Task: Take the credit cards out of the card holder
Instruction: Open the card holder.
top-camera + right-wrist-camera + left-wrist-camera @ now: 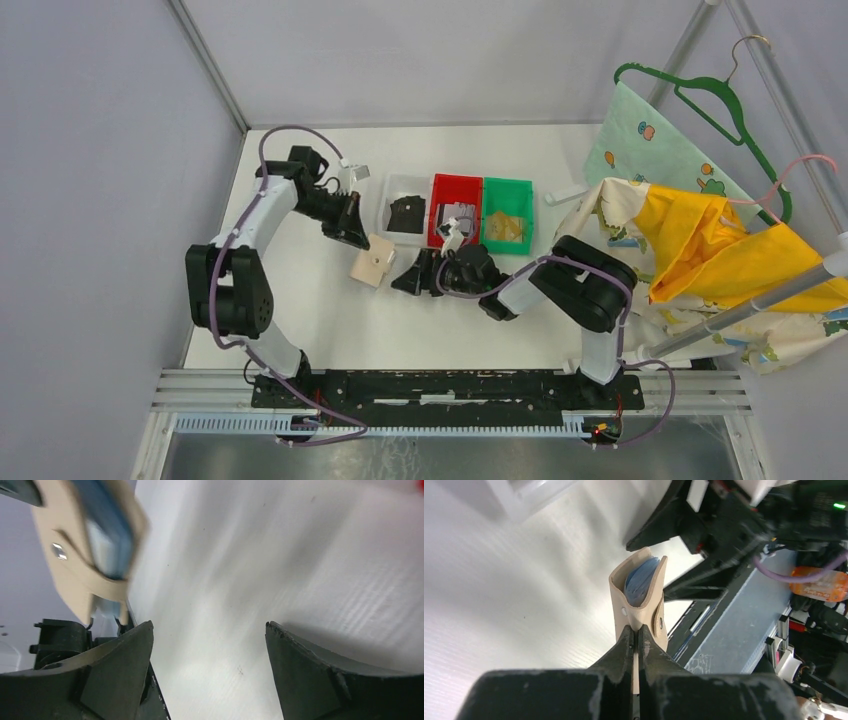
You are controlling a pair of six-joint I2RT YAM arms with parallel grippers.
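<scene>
Left fingers pinching card holder end; right fingers spread wide, near holder

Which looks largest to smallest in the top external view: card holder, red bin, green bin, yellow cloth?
1. yellow cloth, clearly the largest.
2. red bin and green bin: they look alike, so no ranking between them.
3. card holder, the smallest.

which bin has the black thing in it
The white bin, leftmost in the row: the black lump lies in it; the red bin and green bin hold paler things.
</scene>
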